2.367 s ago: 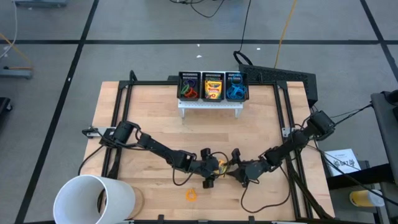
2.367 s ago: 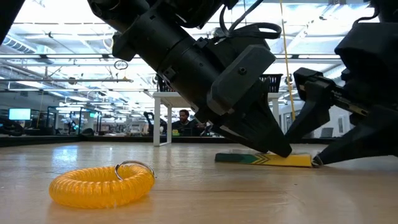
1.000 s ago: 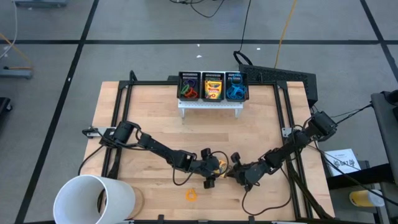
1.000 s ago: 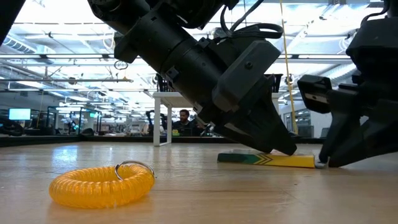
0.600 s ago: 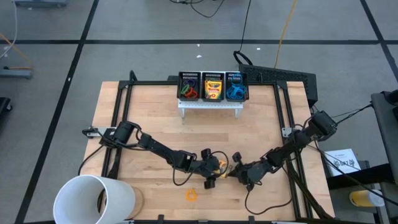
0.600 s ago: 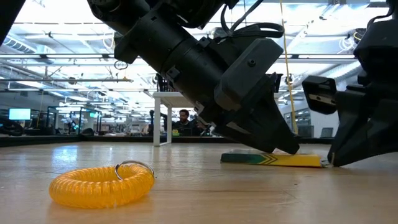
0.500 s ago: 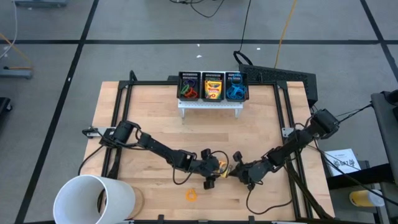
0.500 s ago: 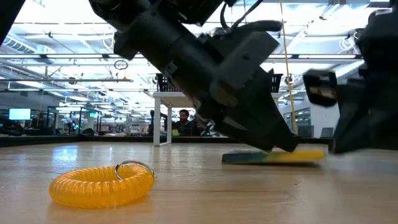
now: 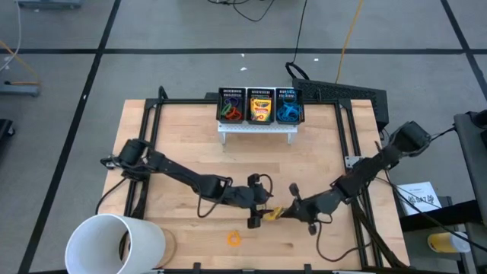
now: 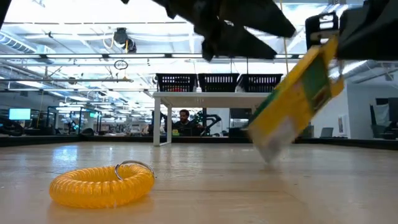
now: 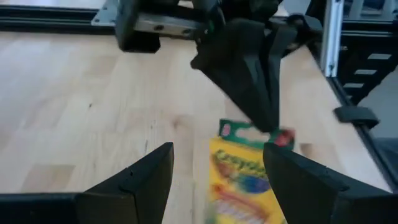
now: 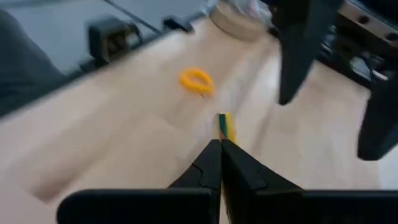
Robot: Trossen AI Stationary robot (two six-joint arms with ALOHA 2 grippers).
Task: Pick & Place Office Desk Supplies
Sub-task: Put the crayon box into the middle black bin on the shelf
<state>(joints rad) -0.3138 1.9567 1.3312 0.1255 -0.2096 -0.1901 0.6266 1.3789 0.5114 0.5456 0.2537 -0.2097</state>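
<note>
Here, low in the centre of the high view, the right gripper [image 9: 283, 210] pinches one end of a yellow-and-green crayon box [image 10: 297, 99], which hangs tilted clear of the wooden table [image 9: 183, 144]. The left gripper [image 9: 259, 209], just beside it, stands with fingers spread and empty. An orange coiled band [image 10: 102, 184] lies on the table lower in the frame.

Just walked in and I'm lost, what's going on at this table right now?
The right gripper is shut on one end of a yellow-and-green crayon box, holding it tilted and clear of the wooden table. The left gripper sits right beside it with fingers open, holding nothing. An orange coil loop lies loose nearby. At the table's far edge, three black mesh bins already hold supplies.
</note>
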